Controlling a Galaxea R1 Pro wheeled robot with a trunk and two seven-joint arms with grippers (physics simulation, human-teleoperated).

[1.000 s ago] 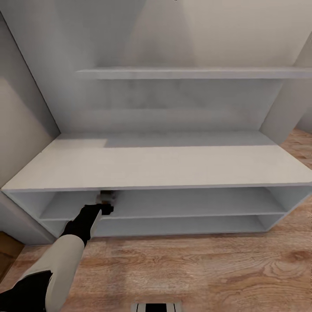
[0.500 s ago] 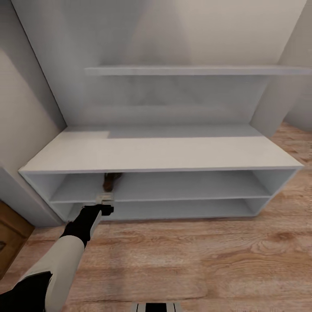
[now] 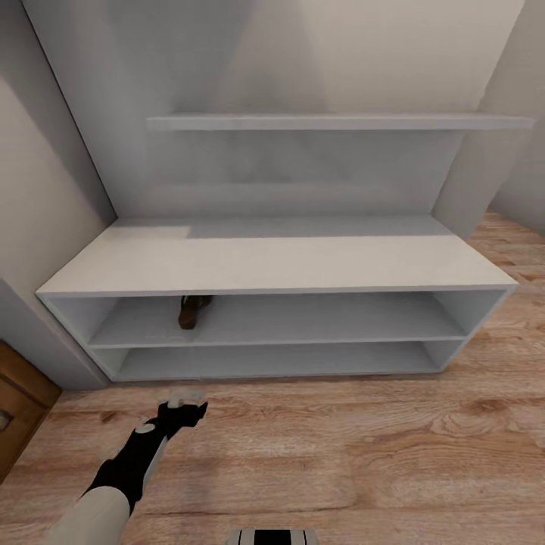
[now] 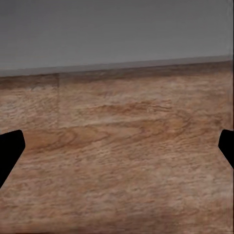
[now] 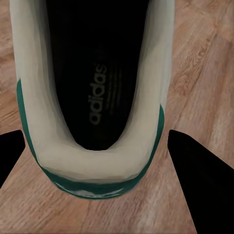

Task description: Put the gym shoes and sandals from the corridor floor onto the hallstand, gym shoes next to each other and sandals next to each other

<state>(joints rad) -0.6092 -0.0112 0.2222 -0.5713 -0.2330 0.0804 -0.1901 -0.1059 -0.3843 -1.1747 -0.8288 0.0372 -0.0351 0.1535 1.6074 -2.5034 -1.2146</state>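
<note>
One sandal (image 3: pixel 194 311) lay on the upper open shelf of the hallstand (image 3: pixel 272 265), toward its left end, clear of the corridor floor (image 3: pixel 363 454). In the head view the left pincer (image 3: pixel 184 399), which a second before had been reaching in at that shelf against the sandal, had drawn back and now hung low over the planks in front of the rack, with nothing in it; the view itself had also pulled away from the rack, so the robot seemed to have backed off. That read as one sandal delivered, with its partner and both gym shoes not yet on the rack. In the left wrist view the left pincer's dark fingertips (image 4: pixel 9 151) sat far out at either edge of the picture, spread wide over bare wood grain with a grey wall band beyond. In the right wrist view a gym shoe (image 5: pixel 92 117) was seen from its heel, white with green trim, held above the floor; the right pincer (image 5: pixel 100 161) had its fingers (image 5: pixel 197 175) closed on either side of the heel. The word "adidas" was printed on the dark insole.
</note>
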